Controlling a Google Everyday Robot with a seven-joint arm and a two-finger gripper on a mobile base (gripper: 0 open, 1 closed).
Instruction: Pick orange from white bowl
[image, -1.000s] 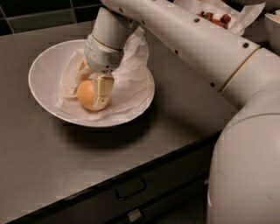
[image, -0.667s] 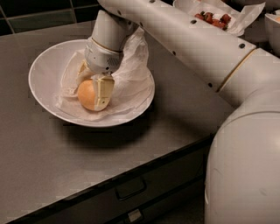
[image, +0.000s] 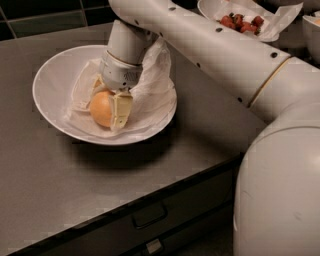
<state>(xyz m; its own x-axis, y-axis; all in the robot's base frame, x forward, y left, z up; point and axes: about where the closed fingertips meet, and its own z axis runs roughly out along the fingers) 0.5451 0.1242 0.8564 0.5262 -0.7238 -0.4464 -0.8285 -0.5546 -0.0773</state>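
Observation:
The orange (image: 101, 108) lies in the wide white bowl (image: 50, 75), on crumpled white paper (image: 150, 80), left of centre on the dark counter. My gripper (image: 107, 107) reaches down into the bowl from the upper right. Its cream fingers (image: 121, 107) stand on either side of the orange but do not squeeze it yet. One finger is in front right of the fruit, the other is mostly hidden behind it. The orange still rests low in the bowl.
A second white bowl with red strawberries (image: 242, 21) stands at the back right, behind the arm (image: 215, 50). The robot's white body (image: 280, 190) fills the lower right. The counter's front edge with a drawer handle (image: 147, 215) runs along the bottom.
The gripper and the orange stay at almost the same place in the bowl. The gripper has moved slightly down.

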